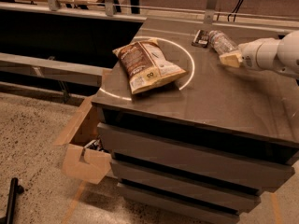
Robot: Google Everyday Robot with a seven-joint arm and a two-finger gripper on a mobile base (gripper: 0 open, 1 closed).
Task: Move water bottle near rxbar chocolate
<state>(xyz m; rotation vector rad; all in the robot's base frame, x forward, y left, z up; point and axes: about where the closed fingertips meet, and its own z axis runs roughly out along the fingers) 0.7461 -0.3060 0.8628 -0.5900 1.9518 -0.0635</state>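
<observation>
The water bottle (pixel 221 41) lies on its side at the far right of the dark countertop (pixel 219 101). It is clear and ribbed. Its far end rests right beside the rxbar chocolate (pixel 201 38), a small dark flat bar at the counter's back edge. My gripper (pixel 231 59) reaches in from the right on a white arm and sits at the bottle's near end, touching or almost touching it.
A big brown-and-white chip bag (pixel 147 65) lies at the counter's left, inside a white ring marking (pixel 190 68). A metal rail (pixel 210 9) runs behind the counter. An open cardboard box (pixel 86 158) stands on the floor at the lower left.
</observation>
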